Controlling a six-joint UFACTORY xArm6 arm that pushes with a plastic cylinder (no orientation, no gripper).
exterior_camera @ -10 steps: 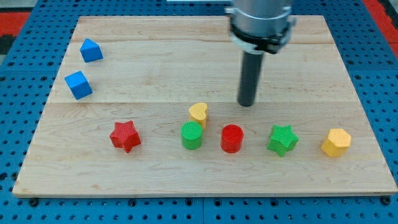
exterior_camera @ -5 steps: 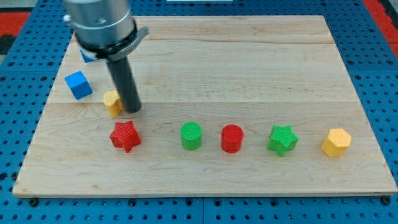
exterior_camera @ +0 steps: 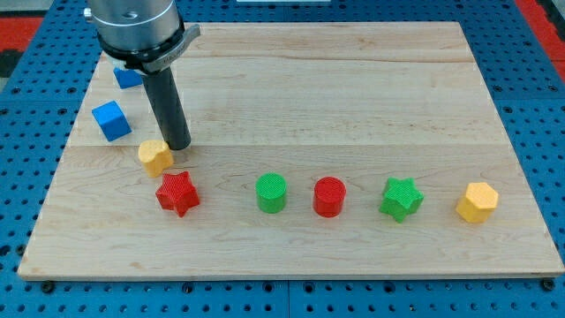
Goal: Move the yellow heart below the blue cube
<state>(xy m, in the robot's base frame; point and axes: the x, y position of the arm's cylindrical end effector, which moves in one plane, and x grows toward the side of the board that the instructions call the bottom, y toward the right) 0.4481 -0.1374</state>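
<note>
The yellow heart (exterior_camera: 155, 156) lies on the wooden board (exterior_camera: 291, 88), below and to the right of the blue cube (exterior_camera: 111, 120) and just above the red star (exterior_camera: 177, 193). My tip (exterior_camera: 177, 144) stands right beside the heart, at its upper right edge, touching or nearly touching it. A second blue block (exterior_camera: 127, 77) sits above the cube, partly hidden behind the arm.
A green cylinder (exterior_camera: 272, 193), a red cylinder (exterior_camera: 329, 196), a green star (exterior_camera: 401, 198) and a yellow hexagonal block (exterior_camera: 478, 202) lie in a row toward the view's bottom right. The board sits on a blue pegboard.
The yellow heart was pushed from the middle of the board far to the left, then slightly down-left. My tip moved left with it and now sits at its upper right.
</note>
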